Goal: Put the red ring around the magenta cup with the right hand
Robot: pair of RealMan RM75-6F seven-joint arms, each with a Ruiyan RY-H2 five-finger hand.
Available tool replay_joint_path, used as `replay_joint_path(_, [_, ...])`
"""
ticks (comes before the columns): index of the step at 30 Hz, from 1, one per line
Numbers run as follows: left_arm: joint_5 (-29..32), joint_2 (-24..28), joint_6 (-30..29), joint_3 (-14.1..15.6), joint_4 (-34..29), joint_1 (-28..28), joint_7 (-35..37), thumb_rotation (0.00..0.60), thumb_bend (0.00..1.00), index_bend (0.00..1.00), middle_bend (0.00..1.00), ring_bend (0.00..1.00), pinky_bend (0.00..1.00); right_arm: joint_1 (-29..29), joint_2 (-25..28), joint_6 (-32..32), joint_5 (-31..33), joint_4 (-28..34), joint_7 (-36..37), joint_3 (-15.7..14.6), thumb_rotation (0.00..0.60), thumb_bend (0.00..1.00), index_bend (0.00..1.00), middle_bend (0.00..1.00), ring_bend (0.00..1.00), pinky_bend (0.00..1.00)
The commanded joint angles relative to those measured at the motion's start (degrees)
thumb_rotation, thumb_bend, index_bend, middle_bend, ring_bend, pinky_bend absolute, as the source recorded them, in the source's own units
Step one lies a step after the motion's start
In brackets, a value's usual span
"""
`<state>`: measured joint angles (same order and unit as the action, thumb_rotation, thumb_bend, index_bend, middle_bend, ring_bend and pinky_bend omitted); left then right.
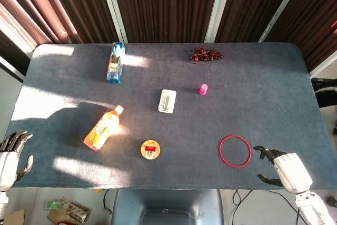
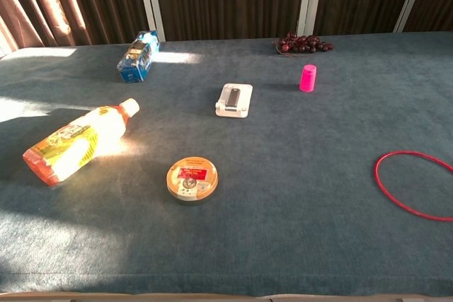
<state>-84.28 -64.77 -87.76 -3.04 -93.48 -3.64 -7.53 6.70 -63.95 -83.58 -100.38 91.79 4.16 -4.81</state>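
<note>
The red ring (image 1: 235, 151) lies flat on the dark blue table near the front right; the chest view cuts off the right side of the red ring (image 2: 415, 184). The small magenta cup (image 1: 203, 89) stands upright well behind it, also seen as the magenta cup (image 2: 307, 78) in the chest view. My right hand (image 1: 283, 169) hovers at the table's front right edge, just right of the ring, fingers spread and holding nothing. My left hand (image 1: 9, 156) sits off the front left corner, fingers apart and empty.
An orange drink bottle (image 1: 102, 127) lies on its side at the left. A round tin (image 1: 150, 149) sits near the front middle, a white holder (image 1: 167, 100) at the centre, a blue carton at the back left, and grapes (image 1: 205, 55) at the back.
</note>
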Motion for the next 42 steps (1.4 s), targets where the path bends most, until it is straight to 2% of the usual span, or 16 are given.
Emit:
replay_joint_path(1, [0.2, 0.1, 0.0, -0.1, -0.1, 0.1, -0.2, 0.6, 0.46, 0.21, 0.14, 0.11, 0.26, 1.9, 0.5, 3.3, -1.3, 0.6, 1.1, -1.4, 0.6, 0.11, 0.52, 0.79, 0.79, 1.0])
replay_joint_path(4, [0.8, 0.3, 0.2, -0.1, -0.5, 0.2, -0.3, 0.6, 0.46, 0.21, 0.14, 0.11, 0.26, 3.1, -0.3, 5.8, -1.0, 0.6, 1.2, -1.5, 0.6, 0.15, 0.56, 0.85, 0.86, 1.0])
replay_joint_path(6, [0.8, 0.3, 0.0, -0.3, -0.6, 0.2, -0.2, 0.6, 0.46, 0.21, 0.14, 0.11, 0.26, 3.9, -0.8, 7.7, -0.3, 0.4, 1.5, -1.5, 0.6, 0.22, 0.57, 0.87, 0.89, 1.0])
replay_joint_path(9, [0.7, 0.3, -0.3, -0.4, -0.5, 0.3, -0.3, 0.6, 0.46, 0.21, 0.14, 0.11, 0.26, 5.2, -1.5, 11.0, 1.5, 0.3, 1.6, -1.4, 0.6, 0.3, 0.57, 0.88, 0.9, 1.0])
replay_joint_path(16, [1.1, 0.2, 0.0, -0.6, -0.3, 0.2, -0.1, 0.6, 0.46, 0.21, 0.14, 0.11, 0.26, 6.5, -2.5, 15.0, 4.2, 0.2, 0.4, -1.1, 0.6, 0.39, 0.57, 0.88, 0.9, 1.0])
replay_joint_path(19, [1.3, 0.2, 0.1, -0.9, -0.1, 0.0, 0.5, 0.6, 0.46, 0.21, 0.14, 0.11, 0.26, 7.4, -4.0, 17.9, 6.7, -0.5, -0.7, -0.6, 0.6, 0.39, 0.57, 0.88, 0.9, 1.0])
replay_joint_path(42, [1.5, 0.0, 0.8, -1.2, 0.3, -0.4, 1.0, 0.6, 0.47, 0.21, 0.14, 0.11, 0.26, 8.9, -8.3, 23.6, 16.1, -4.2, -6.9, 1.2, 0.6, 0.41, 0.62, 0.9, 0.92, 1.0])
